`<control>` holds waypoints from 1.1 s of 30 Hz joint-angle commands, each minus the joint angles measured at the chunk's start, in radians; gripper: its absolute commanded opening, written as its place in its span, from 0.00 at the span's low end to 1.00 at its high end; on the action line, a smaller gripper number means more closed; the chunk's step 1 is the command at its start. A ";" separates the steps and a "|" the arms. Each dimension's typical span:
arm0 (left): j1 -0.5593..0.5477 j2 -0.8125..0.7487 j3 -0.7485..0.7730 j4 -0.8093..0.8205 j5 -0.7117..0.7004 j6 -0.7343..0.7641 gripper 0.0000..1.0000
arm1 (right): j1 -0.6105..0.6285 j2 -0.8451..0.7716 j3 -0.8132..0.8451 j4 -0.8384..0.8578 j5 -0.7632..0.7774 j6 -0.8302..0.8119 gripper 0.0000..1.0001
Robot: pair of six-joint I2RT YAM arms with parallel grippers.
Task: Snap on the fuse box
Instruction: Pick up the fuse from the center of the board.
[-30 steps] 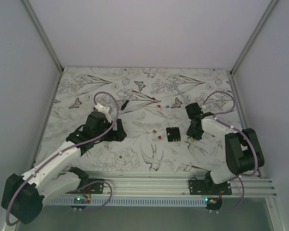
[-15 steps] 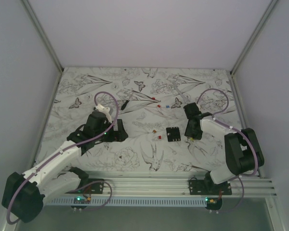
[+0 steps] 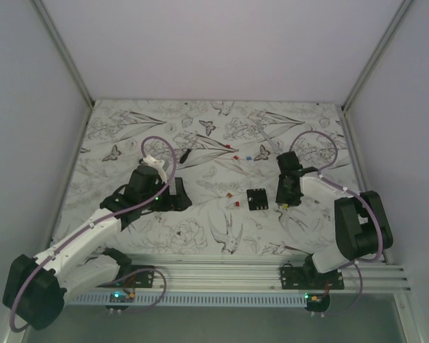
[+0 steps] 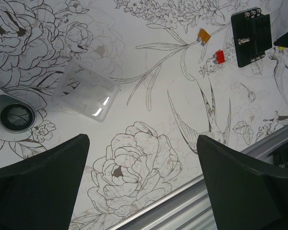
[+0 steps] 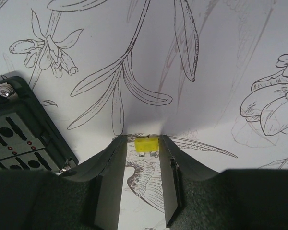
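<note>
Fuse box (image 3: 257,199) lies uncovered mid-counter (image 3: 200,236); by the look of it, nothing is snapped on yet.
Right end effector (image 5: 140,142), narrow, pinches a yellow fuse (image 5: 147,144) just beside the box. Left end effector (image 4: 141,143) gapes wide and empty above a clear cover (image 4: 84,91) lying well apart. No readable writing.

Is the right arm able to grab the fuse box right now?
Probably not yet: the fuse box lies close beside the right gripper, nothing between, but a yellow fuse sits between its jaws.
</note>
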 commanded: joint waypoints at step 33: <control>-0.336 0.256 0.136 0.346 -0.161 -0.070 0.86 | -0.019 -0.387 -0.158 0.239 -0.342 0.261 0.23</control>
